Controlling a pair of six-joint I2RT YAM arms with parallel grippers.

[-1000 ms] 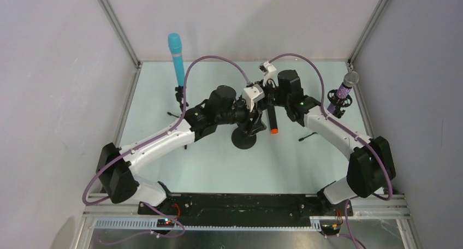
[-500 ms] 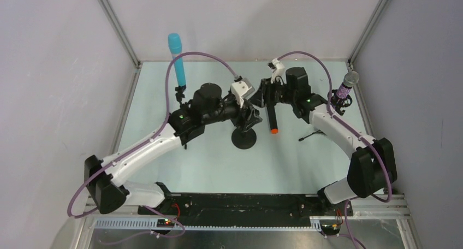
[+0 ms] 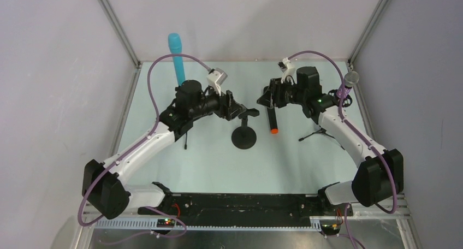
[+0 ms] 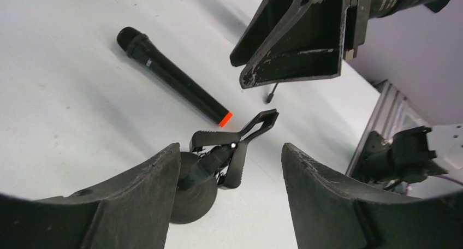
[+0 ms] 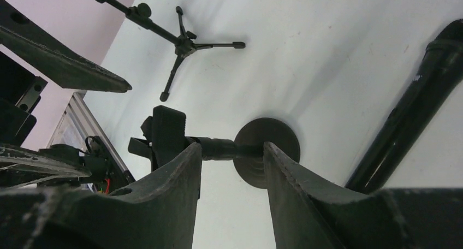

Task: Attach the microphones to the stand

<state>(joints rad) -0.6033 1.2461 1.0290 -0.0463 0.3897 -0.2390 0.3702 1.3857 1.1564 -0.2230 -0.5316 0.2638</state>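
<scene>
The black microphone with an orange end [image 3: 271, 119] lies flat on the table, right of the round-base clip stand [image 3: 244, 135]; it also shows in the left wrist view [image 4: 174, 84] and the right wrist view [image 5: 415, 107]. The stand's clip [image 4: 235, 142] is empty. The cyan microphone [image 3: 175, 58] stands in a stand at the back left. The glittery purple microphone [image 3: 347, 85] sits in a tripod stand at the right. My left gripper [image 3: 232, 106] is open and empty, left of the clip. My right gripper [image 3: 266, 98] is open and empty above the black microphone's head.
The tripod legs [image 3: 321, 132] of the purple microphone's stand spread on the table at the right. Another tripod [image 5: 180, 41] shows in the right wrist view. Frame posts and grey walls close in the table on three sides.
Both grippers have drawn back from the round-base stand, the left toward the left and the right toward the back right. The black microphone has not moved.
</scene>
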